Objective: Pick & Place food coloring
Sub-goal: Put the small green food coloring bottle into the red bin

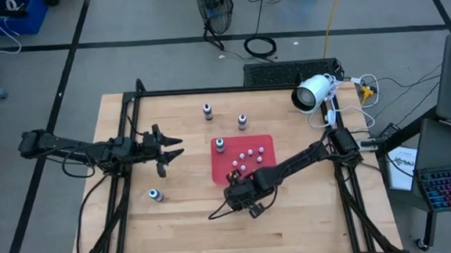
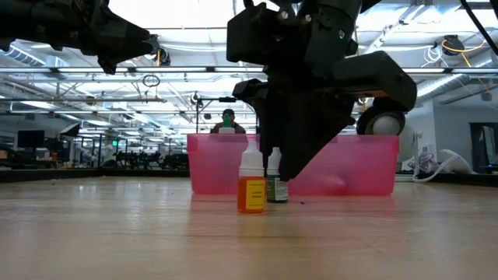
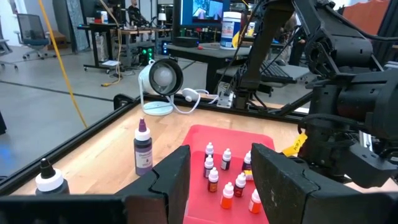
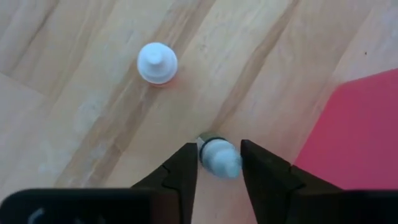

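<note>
Left gripper (image 1: 166,150) waits at 9 o'clock of the red tray (image 1: 263,146), fingers part open, empty. Right gripper (image 4: 217,163) at tray's 7 o'clock, fingers narrowing round a small green bottle (image 4: 217,155) w/ white cap, orange bottle (image 2: 250,187) beside. Prob. light, stiff, slick, tippy; grip low on the body, not the cap.

Seen from directly overhead, the high camera takes in the whole tabletop (image 1: 178,121), both arms and the surrounding floor. The low camera sits at tabletop level, looking across the wood into the room — the red tray (image 2: 366,167) fills its middle distance. The left wrist camera looks forward past its own fingers (image 3: 168,180) toward the same tray (image 3: 211,134) and the other arm. The right wrist camera points straight down, close to the wood — the tray's corner (image 4: 357,137) is the part shared by all four views.
</note>
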Controlling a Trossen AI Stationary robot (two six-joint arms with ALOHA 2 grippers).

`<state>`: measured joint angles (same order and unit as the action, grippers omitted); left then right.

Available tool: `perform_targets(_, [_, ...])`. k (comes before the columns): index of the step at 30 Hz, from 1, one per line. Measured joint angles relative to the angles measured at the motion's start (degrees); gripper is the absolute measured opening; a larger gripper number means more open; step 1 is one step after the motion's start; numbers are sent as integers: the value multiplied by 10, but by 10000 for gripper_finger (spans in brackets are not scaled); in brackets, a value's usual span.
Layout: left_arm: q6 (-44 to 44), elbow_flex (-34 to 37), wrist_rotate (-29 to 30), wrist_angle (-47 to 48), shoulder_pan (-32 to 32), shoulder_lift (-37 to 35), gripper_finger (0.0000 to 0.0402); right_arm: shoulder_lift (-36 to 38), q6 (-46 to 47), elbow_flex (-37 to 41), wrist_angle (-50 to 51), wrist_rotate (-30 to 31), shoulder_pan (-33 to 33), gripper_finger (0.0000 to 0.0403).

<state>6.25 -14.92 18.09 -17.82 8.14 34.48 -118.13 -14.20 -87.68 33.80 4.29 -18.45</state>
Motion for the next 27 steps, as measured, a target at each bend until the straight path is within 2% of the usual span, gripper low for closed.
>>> perform_targets(10, [0,0,0,0,0,0,170,0,0,0,-2,-1,5,47])
perform_targets(17, [0,0,0,0,0,0,170,7,0,-1,-1,1,-4,46])
perform_targets(21, [0,0,0,0,0,0,171,36,13,-8,43,7,-6,46])
perform_targets(27, [0,0,0,0,0,0,170,134,39,-8,105,68,-6,46])
